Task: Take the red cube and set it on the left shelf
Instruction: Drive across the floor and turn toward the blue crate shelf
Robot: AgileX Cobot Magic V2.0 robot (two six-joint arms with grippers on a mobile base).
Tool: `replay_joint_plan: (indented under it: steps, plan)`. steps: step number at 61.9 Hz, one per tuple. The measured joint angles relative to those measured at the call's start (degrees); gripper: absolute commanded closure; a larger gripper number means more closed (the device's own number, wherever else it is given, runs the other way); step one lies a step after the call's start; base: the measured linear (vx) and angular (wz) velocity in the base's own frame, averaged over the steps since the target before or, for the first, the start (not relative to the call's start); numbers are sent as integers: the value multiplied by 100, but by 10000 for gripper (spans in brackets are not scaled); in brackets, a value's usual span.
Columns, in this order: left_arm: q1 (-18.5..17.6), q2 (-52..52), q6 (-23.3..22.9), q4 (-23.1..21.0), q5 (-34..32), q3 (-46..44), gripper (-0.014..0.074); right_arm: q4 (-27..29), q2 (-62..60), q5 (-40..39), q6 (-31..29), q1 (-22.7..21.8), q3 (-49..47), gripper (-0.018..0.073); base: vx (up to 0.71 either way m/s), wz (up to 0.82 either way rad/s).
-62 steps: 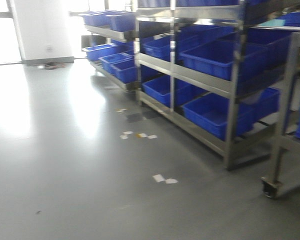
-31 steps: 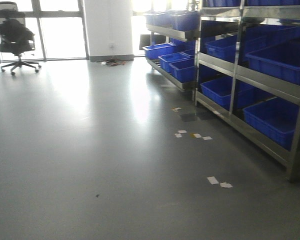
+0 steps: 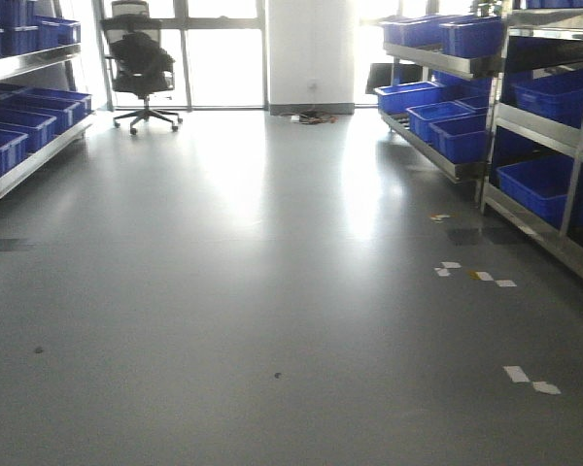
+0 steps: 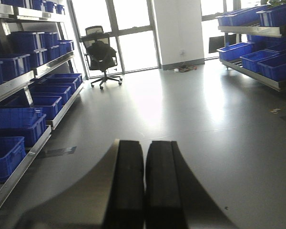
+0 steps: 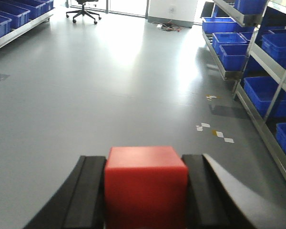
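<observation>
One red cube (image 5: pixel 146 186) sits low in the middle of the right wrist view. The right gripper (image 5: pixel 146 191) is clenched on it, with a black pad (image 5: pixel 88 191) pressed to each side. The cube looks level and does not touch the floor (image 3: pixel 272 291).

The left gripper (image 4: pixel 145 181) is squeezed closed with nothing in it. Its two black pads lie flat against each other.

The left shelf (image 3: pixel 39 155) shows at the left edge of the front view, with blue crates (image 3: pixel 10 126) on it. It is well apart from the cube. More racks (image 3: pixel 534 146) stand along the right edge. A black chair (image 3: pixel 141 63) is at the upper left, by the bright windows. Small white tape bits (image 3: pixel 520 374) lie on the floor at the lower right.

I think the step now is carrying the cube over to the left shelf. To do it well, the right gripper should hold tight so the cube does not slip. The robot should turn more to the left until the shelf is right in front, and then roll close. Only then should the arm reach out, set the cube down flat, and let go.

A second ago, the racks on the right filled most of the front view. Half a second ago, the chair showed at the far upper left. Now the chair is further right in the frame, the racks have slid to the right edge, and the left shelf has come into view.
</observation>
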Motion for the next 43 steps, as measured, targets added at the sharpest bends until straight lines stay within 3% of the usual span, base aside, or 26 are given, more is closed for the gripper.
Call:
replay_joint_plan:
  steps: [23,43]
  plan:
    - [0,0,0,0,0,0,491,0,0,10,0,0,0,501,22,27]
    - [0,0,0,0,0,0,491,0,0,10,0,0,0,501,39,3]
